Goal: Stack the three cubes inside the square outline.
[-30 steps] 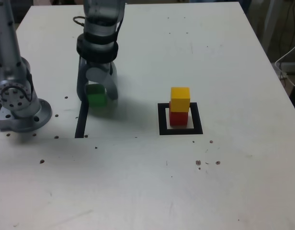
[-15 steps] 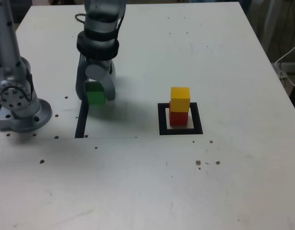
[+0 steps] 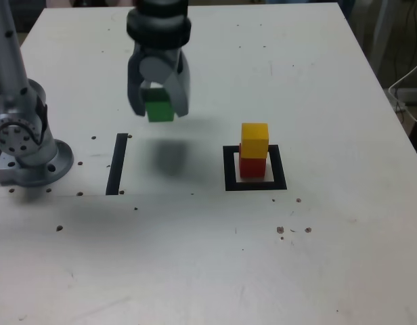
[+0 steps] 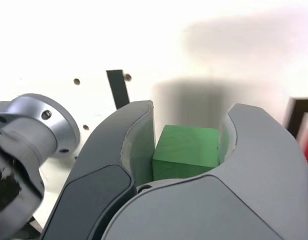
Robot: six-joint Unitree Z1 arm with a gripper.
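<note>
My gripper [image 3: 158,108] is shut on the green cube [image 3: 159,108] and holds it in the air above the table, its shadow on the table below. In the wrist view the green cube [image 4: 185,151] sits squeezed between both grey fingers [image 4: 136,145]. To the exterior view's right, the yellow cube [image 3: 254,139] rests on top of the red cube [image 3: 252,166]. That pair stands inside the square outline [image 3: 255,183], a thick black frame with a white centre.
A short black strip [image 3: 117,173] lies on the white table below and to the left of the gripper in the exterior view. The arm's grey base [image 3: 26,145] stands at that view's left edge. Cables hang off the table's right side [image 3: 408,88].
The gripper closed on the green cube beside the black strip, then lifted it off the table and carried it up and towards the exterior view's right.
</note>
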